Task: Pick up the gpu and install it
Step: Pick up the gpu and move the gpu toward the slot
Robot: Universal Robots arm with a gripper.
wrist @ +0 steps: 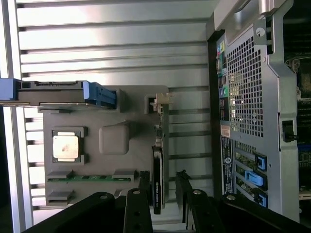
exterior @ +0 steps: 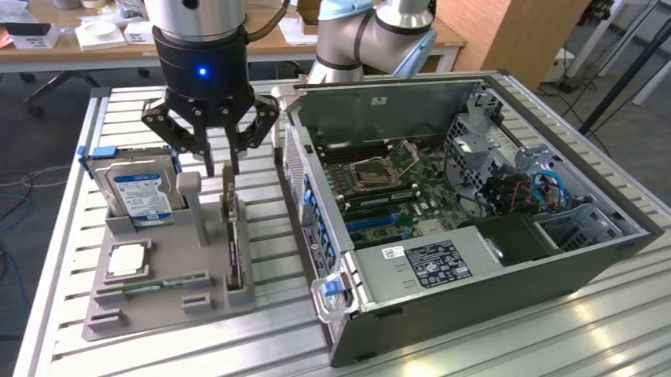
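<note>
My pincer (exterior: 221,166) is spread above the gray holder (exterior: 168,302), one finger each side of the graphics card (exterior: 232,236) standing upright in it

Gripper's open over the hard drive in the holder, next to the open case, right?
No. The exterior view shows the open gripper over the gpu, which stands on edge in the holder, not over the hard drive. The open case is next to it.
</note>
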